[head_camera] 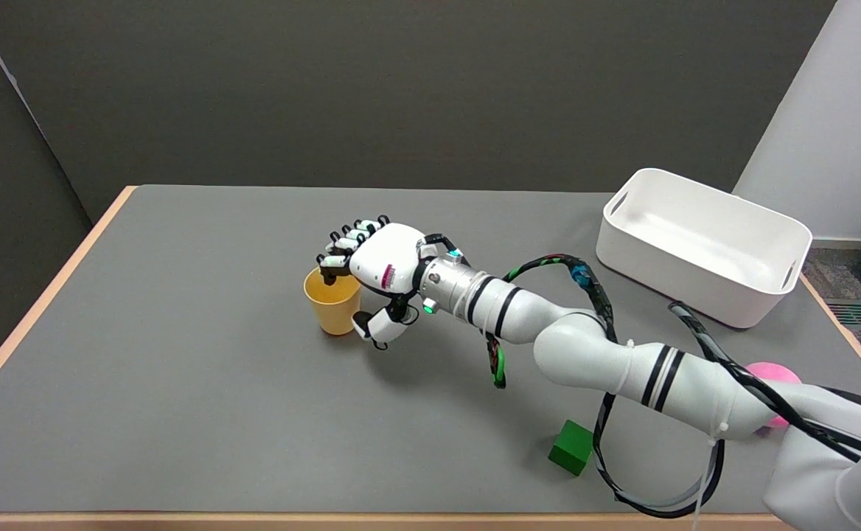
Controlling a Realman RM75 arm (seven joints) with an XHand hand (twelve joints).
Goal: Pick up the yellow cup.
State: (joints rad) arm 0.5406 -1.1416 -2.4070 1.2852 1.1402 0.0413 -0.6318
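The yellow cup (332, 304) stands upright on the grey table (180, 354), left of centre, with its open mouth up. My right hand (375, 276) sits against the cup's right side. Its fingers (338, 254) curl over the far-right rim, with the tips dipping into the mouth. The thumb (375, 327) presses on the outer wall low on the right. The cup's wall is pinched between thumb and fingers. The cup's base seems to rest on the table. The right part of the cup is hidden behind the hand.
A white bin (699, 243) stands at the back right of the table. A green block (572, 447) lies near the front edge under my forearm. A pink ball (775, 374) shows partly behind the arm at the right. Black cables hang from the forearm.
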